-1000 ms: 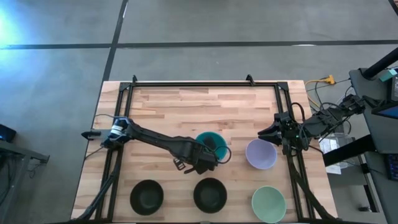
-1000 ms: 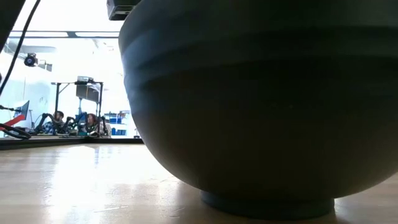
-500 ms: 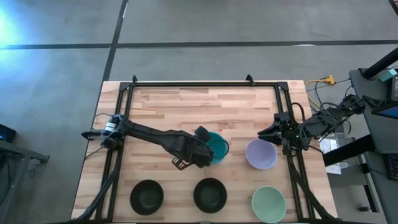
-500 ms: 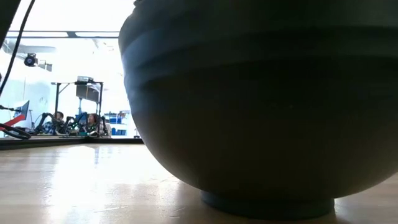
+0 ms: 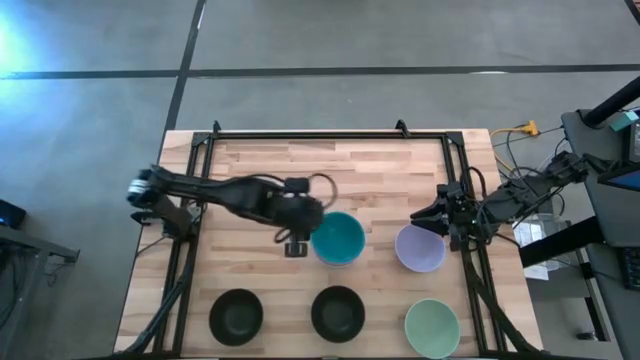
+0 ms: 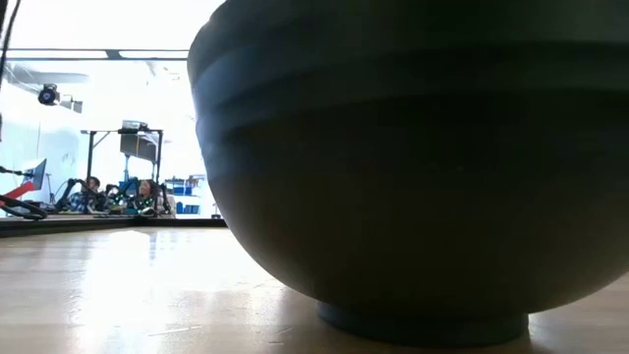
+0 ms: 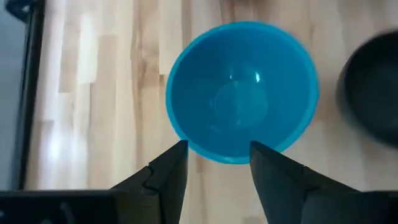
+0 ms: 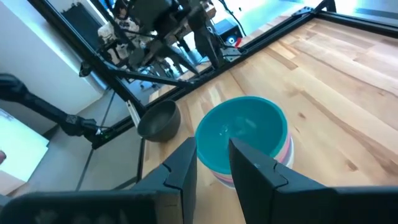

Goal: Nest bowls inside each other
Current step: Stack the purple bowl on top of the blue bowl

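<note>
High view shows my left gripper [image 5: 298, 238] hanging just beside the teal bowl [image 5: 337, 237], on the side away from the lavender bowl [image 5: 419, 248], not touching it. In the left wrist view its fingers [image 7: 166, 171] are spread with nothing between them, the teal bowl lying just past their tips.

In the right wrist view I see pink and pale rims under the teal bowl, so I judge it tops a stack already. The two black bowls [image 5: 236, 314] and the pale green bowl [image 5: 432, 327] sit nearer the table's front edge than the teal stack, each apart from it.

My worry: a tall stack tips easily. If I swing the left arm toward a black bowl too low, a finger could clip the teal rim and shove the stack over.

The right gripper [image 5: 437, 216] waits beside the lavender bowl, its fingers [image 8: 180, 165] parted and empty.
</note>
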You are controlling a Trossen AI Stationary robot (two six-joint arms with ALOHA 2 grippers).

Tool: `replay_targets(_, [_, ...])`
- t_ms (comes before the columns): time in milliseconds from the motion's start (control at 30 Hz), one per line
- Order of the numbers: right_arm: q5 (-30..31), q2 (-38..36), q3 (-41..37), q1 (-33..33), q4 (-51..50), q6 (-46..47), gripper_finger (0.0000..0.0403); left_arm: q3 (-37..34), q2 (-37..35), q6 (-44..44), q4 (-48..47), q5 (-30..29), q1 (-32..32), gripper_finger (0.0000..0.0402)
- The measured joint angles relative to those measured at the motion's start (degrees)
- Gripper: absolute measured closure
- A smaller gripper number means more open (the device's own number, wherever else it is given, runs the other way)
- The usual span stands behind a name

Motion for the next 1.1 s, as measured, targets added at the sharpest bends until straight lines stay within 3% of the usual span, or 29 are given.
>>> replay_targets(333, [2.4,9.4,0.0,-0.1,13.5,-6.3,0.0314,-33.7,-29.9,-24.9,26.6,-0.3,-2.9,0.0247])
replay_targets(467, [6.3,12.7,0.0,-0.5,20.5,-6.2,0.0314,-41.4,-40.5,-29.2,34.6,-0.8,-3.3,0.0247])
replay_targets(600, [6.3,12.0,0.0,-1.0,20.5,-4.6,0.0314,-45.2,-47.9,-30.0,37.4,-2.0,-3.3,0.0247])
replay_targets(733, [3.9,6.4,0.0,-1.3,10.6,0.3,0.0314,-46.5,-51.8,-29.4,37.6,-2.3,-3.3,0.0247])
replay_targets(867, [-4.4,0.8,0.5,-1.2,-2.6,5.9,0.0314,-47.6,-53.5,-28.5,37.6,-2.4,-3.3,0.0247])
replay_targets(1000, [-12.4,1.0,6.3,-1.2,-26.6,21.0,0.0314,-48.1,-53.8,-29.8,37.5,-1.9,-3.4,0.0247])
replay_targets(1100, [-13.8,3.5,11.8,-1.2,-45.1,33.5,0.0314,-48.0,-53.1,-29.9,37.6,-1.5,-3.9,0.0247])
